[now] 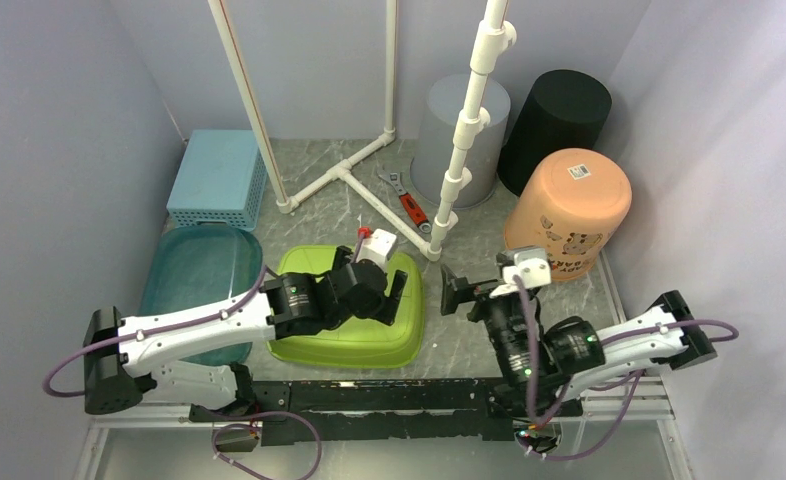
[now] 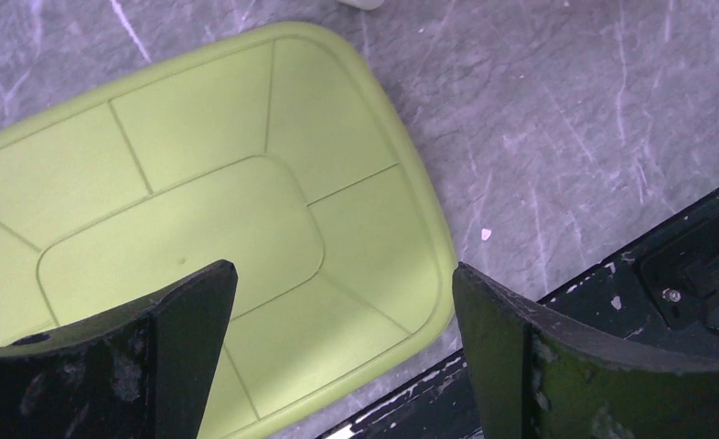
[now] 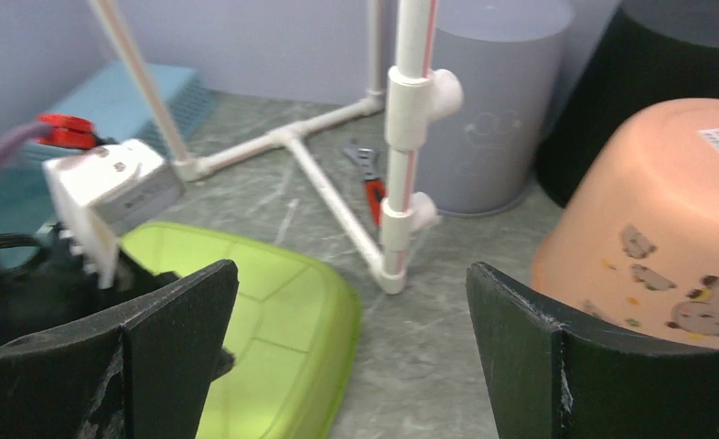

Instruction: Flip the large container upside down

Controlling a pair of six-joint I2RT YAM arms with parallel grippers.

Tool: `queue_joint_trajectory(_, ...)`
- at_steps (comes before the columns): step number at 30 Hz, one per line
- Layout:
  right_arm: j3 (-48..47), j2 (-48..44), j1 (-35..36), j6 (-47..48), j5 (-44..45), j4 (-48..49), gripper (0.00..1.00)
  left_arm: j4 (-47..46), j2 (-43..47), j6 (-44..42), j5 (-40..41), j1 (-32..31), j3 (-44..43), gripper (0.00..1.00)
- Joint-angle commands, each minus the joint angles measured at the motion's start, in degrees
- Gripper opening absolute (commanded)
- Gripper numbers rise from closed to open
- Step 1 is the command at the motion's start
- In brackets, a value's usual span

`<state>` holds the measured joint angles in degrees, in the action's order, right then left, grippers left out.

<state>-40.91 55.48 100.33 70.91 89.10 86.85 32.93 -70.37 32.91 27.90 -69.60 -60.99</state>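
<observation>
Nearest me, the left claw point(image 2: 345, 270) hangs with jaws spread wide over the lime-green plastic basin point(image 1: 369, 335), which lies bottom-up on the grey marbled worktop point(image 1: 459, 335). The right claw point(image 3: 351, 270) gapes too, gripping nothing. A teal oval tub point(image 1: 194, 270) sits left, open side up. Farther back stand an overturned orange bucket point(image 1: 569, 205), grey bin point(image 1: 434, 130) and black bin point(image 1: 559, 115).
</observation>
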Motion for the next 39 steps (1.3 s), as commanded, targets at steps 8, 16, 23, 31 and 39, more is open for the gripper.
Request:
queue_joint_trajectory(8, -11.9, 6.5, 10.6, 5.3, 9.6, 11.1, 1.00, 5.0, 4.6, 3.4, 3.0, 2.4, 0.2, 0.93)
queue_joint_trajectory(16, -20.4, 15.7, 16.5, 8.2, 9.1, 11.2, 1.00, 12.9, 7.9, 10.6, 6.3, 4.9, 0.0, 0.94)
queue_joint_trajectory(23, -27.7, 22.9, 21.6, 11.3, 9.0, 11.2, 1.00, 16.9, 15.3, 13.7, 4.5, 11.3, 4.4, 0.94)
queue_joint_trajectory(31, -43.4, 40.6, 15.4, 31.7, 8.7, 11.2, 1.00, 19.4, 16.6, 11.0, 4.2, 15.4, 3.0, 0.94)
queue_joint_trajectory(39, -47.9, 42.8, -3.2, 43.3, 10.2, 10.4, 1.00, 18.6, 17.9, 5.0, -1.8, 26.2, 4.5, 0.94)
